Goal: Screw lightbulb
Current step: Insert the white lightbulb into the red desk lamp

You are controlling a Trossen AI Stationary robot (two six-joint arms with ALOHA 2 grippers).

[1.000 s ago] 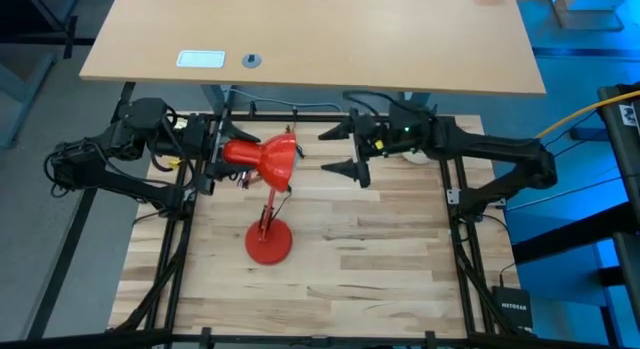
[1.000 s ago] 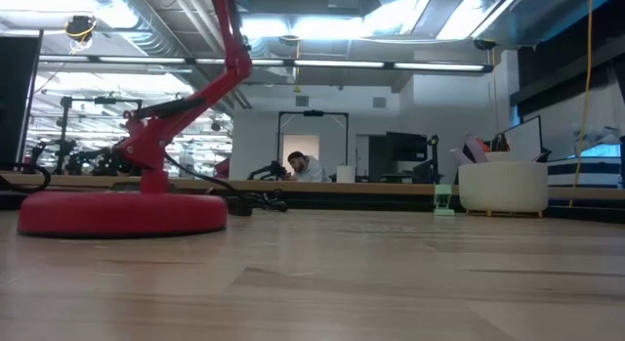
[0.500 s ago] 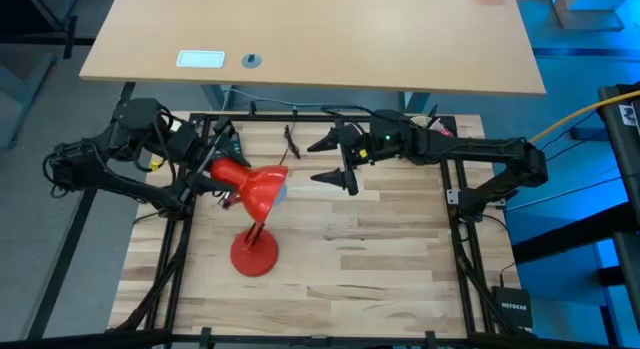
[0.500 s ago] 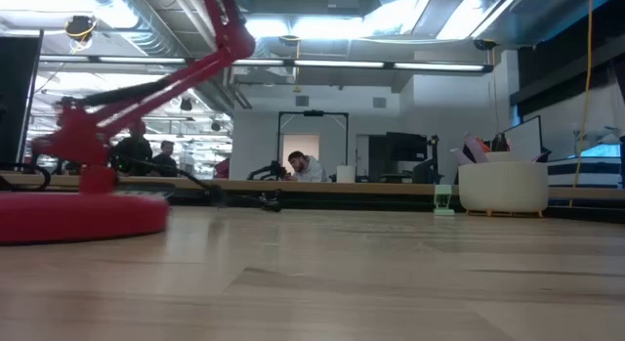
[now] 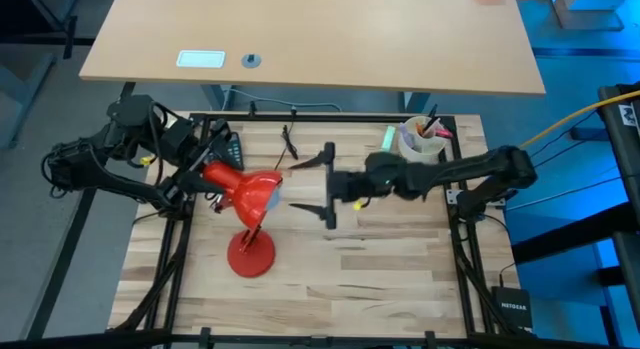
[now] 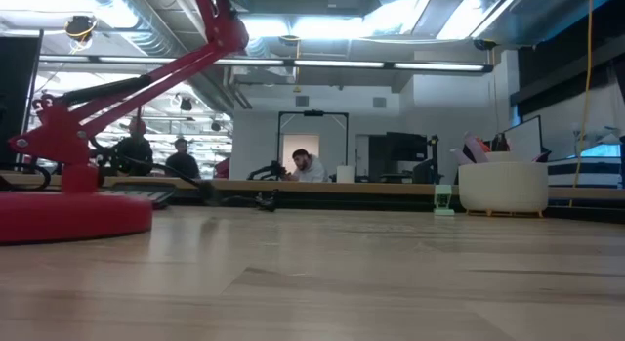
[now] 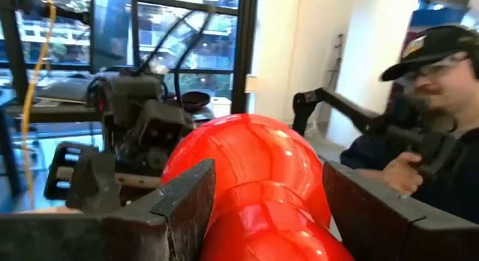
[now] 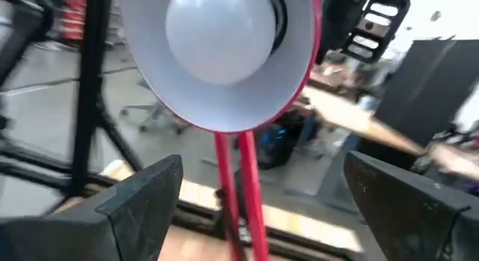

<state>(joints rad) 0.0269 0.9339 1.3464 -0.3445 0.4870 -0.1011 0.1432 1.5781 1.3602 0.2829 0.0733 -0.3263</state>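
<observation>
A red desk lamp stands on its round base [image 5: 250,256] on the wooden table; its base also shows in the low view [image 6: 59,214]. Its shade [image 5: 252,194] opens toward the table's right. The white lightbulb [image 8: 221,37] sits inside the shade's white interior [image 8: 299,74]. My left gripper [image 5: 205,174] is shut on the lamp head behind the shade. My right gripper [image 5: 298,187] stands open just right of the shade's mouth, pointing level at the lightbulb and touching nothing; its fingers [image 8: 142,197] flank the lamp's red arm rods [image 8: 239,194] from a distance. My left gripper pinches the narrow rear neck of the lamp head [image 7: 254,209], behind the shade, between its two fingers [image 7: 187,197]. The fingers come in level from the table's left. The head is held up above the table, while the lamp's base rests on the wood.
A white cup of pens [image 5: 420,139] and a small green object [image 5: 388,137] stand at the far right; the cup also shows in the low view [image 6: 503,188]. A dark flat device [image 5: 232,149] and a cable [image 5: 290,139] lie at the far left. People show in the room beyond the table.
My right gripper has travelled toward the table's left and near side, toward the shade's mouth, rolling as it went and staying open. The lamp head, in my left gripper, has turned and come nearer. The lamp's base has slid a little toward the left and near edges.
</observation>
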